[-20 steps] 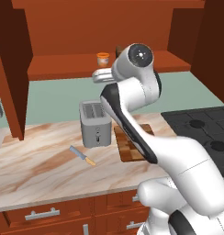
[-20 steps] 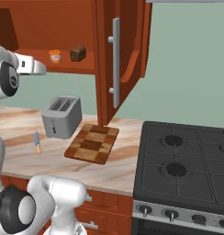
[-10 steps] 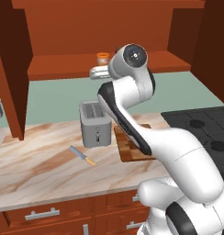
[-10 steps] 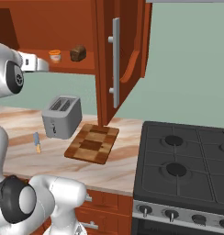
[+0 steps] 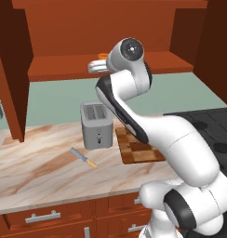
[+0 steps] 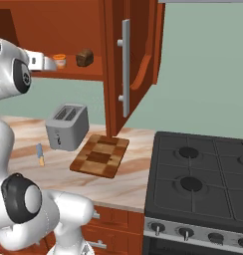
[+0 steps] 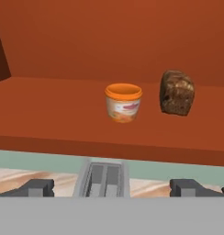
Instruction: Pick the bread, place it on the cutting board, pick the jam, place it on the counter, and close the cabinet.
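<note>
Gripper (image 7: 112, 188): we see its two dark fingertips spread wide apart with nothing between them, raised to shelf height in front of the open cabinet (image 6: 118, 60).
Jam (image 7: 123, 102): upright on the cabinet shelf, facing the hand.
Bread (image 7: 176, 92): on the same shelf, just beside the jam, not touching it.
Cutting board (image 6: 99, 155): we find it bare on the counter (image 5: 36, 172), next to the toaster (image 5: 96, 125).
Knife (image 5: 83, 157): on the counter in front of the toaster.

The white arm (image 5: 134, 93) has swung toward the open reddish-brown wooden cabinet (image 6: 118, 55); its jaws now stand nearer the small orange jar (image 7: 123, 102) ahead.
</note>
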Controlling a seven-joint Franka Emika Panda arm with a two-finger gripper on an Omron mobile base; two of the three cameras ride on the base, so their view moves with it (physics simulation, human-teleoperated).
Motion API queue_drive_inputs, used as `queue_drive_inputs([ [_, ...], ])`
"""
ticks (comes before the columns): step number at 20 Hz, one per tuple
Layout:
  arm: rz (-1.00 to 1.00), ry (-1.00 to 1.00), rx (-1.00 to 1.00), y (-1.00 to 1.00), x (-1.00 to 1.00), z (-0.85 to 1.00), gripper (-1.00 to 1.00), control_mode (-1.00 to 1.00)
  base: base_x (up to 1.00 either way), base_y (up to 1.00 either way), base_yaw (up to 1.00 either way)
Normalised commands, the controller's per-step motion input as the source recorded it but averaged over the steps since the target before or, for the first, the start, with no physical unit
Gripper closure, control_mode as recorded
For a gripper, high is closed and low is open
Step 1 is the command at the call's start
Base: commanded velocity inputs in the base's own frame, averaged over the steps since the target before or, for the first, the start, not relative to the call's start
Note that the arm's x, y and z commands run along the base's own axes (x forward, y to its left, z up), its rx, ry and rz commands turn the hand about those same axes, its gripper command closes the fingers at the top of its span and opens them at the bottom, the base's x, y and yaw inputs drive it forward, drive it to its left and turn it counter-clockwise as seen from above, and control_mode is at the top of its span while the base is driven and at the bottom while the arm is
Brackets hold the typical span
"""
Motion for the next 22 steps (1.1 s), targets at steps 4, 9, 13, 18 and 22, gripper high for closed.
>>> queue_drive_inputs([
  [4, 0.00, 0.00, 0.00, 0.00, 0.21, 0.09, -1.00, -1.00, 0.00, 0.00, 0.00],
  [9, 0.00, 0.00, 0.00, 0.00, 0.11, 0.00, -1.00, -1.00, 0.00, 0.00, 0.00],
  [13, 0.01, 0.00, 0.00, 0.00, 0.06, 0.00, -1.00, -1.00, 0.00, 0.00, 0.00],
  [18, 0.00, 0.00, 0.00, 0.00, 0.08, 0.00, -1.00, -1.00, 0.00, 0.00, 0.00],
  [22, 0.00, 0.00, 0.00, 0.00, 0.13, 0.00, -1.00, -1.00, 0.00, 0.00, 0.00],
])
